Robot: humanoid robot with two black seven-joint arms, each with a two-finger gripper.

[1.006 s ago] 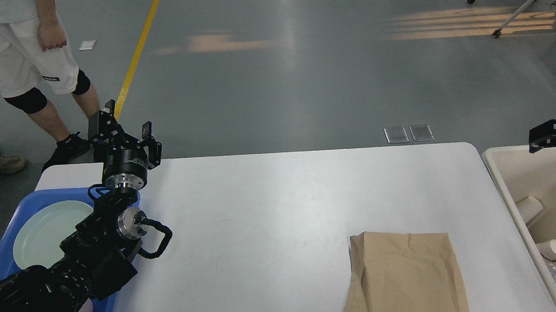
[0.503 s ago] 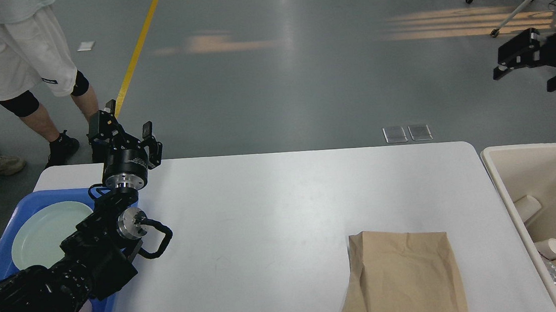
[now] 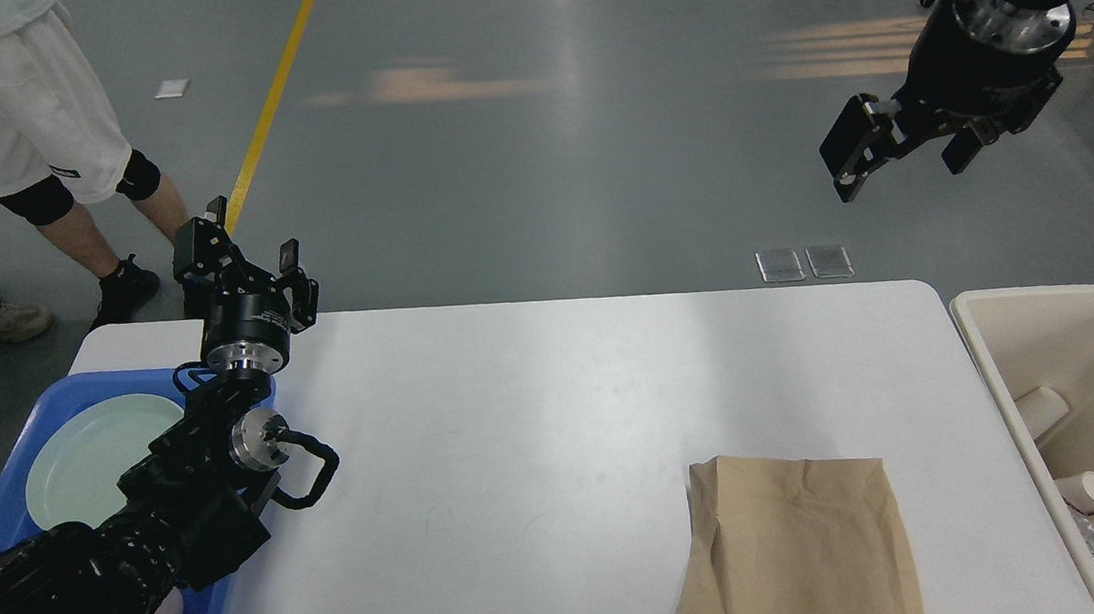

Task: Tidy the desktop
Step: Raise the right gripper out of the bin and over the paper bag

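White desktop (image 3: 537, 425) carries a flat brown paper bag (image 3: 800, 546).

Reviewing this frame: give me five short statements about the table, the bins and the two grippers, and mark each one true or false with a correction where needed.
1. A brown paper bag lies flat on the desktop. True.
2. The right gripper is shut on the paper bag. False: it hangs open and empty, high above the floor beyond the desktop.
3. A pale plate lies in the blue tray. True.
4. The beige bin is empty. False: it holds white paper cups and other trash.
5. The left gripper holds the plate. False: its fingers are apart and hold nothing, at the desktop's far left corner.
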